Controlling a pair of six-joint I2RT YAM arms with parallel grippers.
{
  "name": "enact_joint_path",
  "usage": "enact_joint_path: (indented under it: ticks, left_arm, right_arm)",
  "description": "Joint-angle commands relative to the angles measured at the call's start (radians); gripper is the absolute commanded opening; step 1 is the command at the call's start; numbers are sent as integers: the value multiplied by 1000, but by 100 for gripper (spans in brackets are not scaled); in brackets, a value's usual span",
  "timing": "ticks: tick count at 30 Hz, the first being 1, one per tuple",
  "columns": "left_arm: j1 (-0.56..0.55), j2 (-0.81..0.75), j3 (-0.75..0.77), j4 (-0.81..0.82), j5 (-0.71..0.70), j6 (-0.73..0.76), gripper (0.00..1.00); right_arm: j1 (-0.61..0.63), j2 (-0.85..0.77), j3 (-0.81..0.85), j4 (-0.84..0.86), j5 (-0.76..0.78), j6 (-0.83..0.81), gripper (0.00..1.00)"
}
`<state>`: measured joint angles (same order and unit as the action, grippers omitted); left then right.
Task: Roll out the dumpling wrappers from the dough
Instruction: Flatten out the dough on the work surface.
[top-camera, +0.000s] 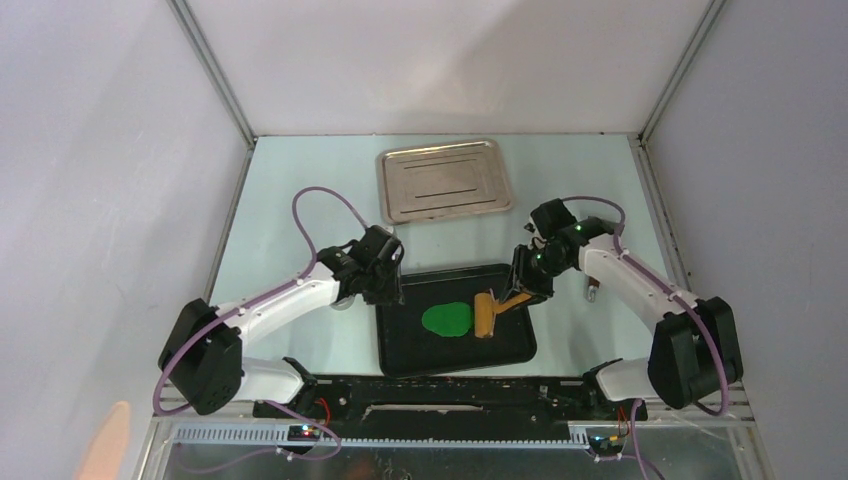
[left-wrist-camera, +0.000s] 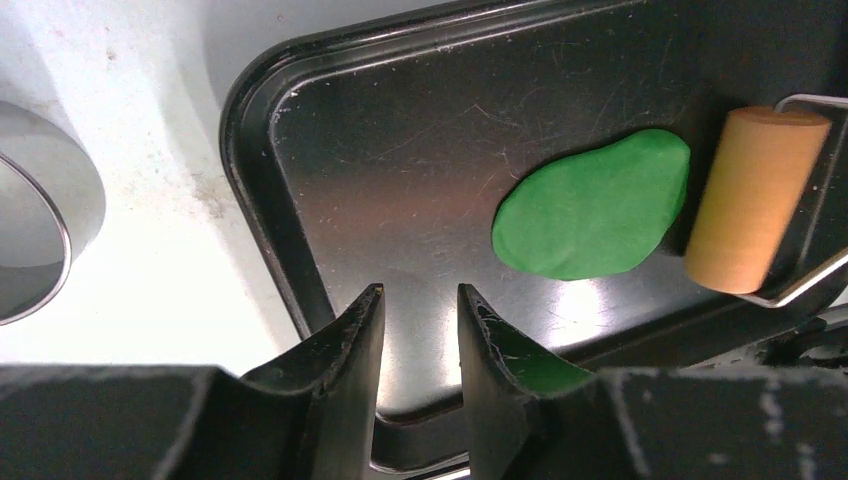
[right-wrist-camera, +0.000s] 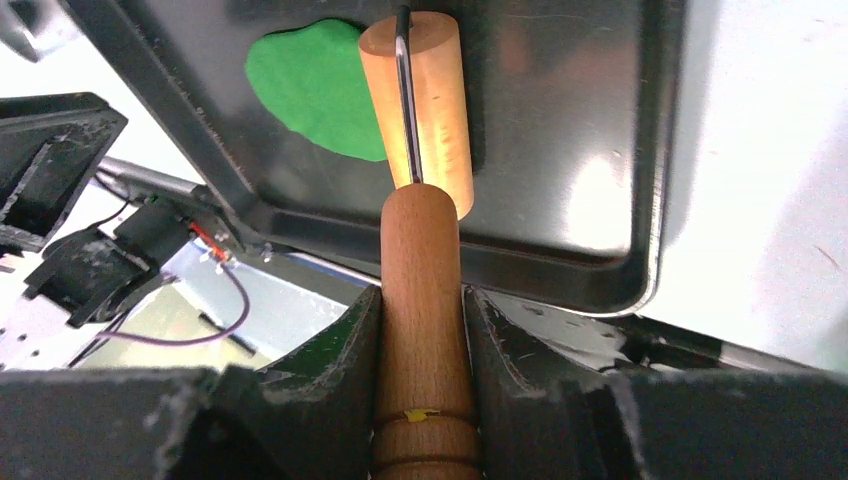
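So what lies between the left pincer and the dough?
Between the left pincer and the dough is only bare floor of the black tray, clearest in the left wrist view; the roller sits beyond the dough.

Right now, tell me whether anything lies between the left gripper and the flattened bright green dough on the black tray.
Nothing visible. Only bare black tray lies between the open left gripper and the green dough. The tan wooden roller, held by the right gripper, sits at the dough's far side.

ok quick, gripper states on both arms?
Left gripper: open, empty.
Right gripper: closed on the roller handle.
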<state>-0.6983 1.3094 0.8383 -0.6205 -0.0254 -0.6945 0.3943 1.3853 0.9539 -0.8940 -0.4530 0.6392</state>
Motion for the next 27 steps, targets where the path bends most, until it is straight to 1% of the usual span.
enact_joint_path:
  ticks: [1,4,6,10,14,16,21,27]
  left_arm:
    - [-4,15,48,-16,-39,40,37]
    - [-3,45,96,-45,-80,87,38]
    - [3,84,148,-84,-113,138,42]
    - [14,165,262,-168,-157,251,53]
    - [15,252,398,-229,-164,389,65]
    - [13,292,450,-245,-137,449,69]
    - [-8,397,528,-252,-46,577,72]
    - [-64,527,610,-243,-85,661,72]
  right_arm:
    - [-1,-49,50,-104,199,11,0]
    - [14,-76,59,-62,151,74,0]
    - [43,-79,59,-24,126,120,0]
    - [82,-72,59,22,119,166,0]
    - [73,-84,59,20,131,163,0]
    - [58,-95,59,8,134,154,0]
    - [12,-140,59,-29,139,128,0]
    - [-25,-179,23,-60,152,103,0]
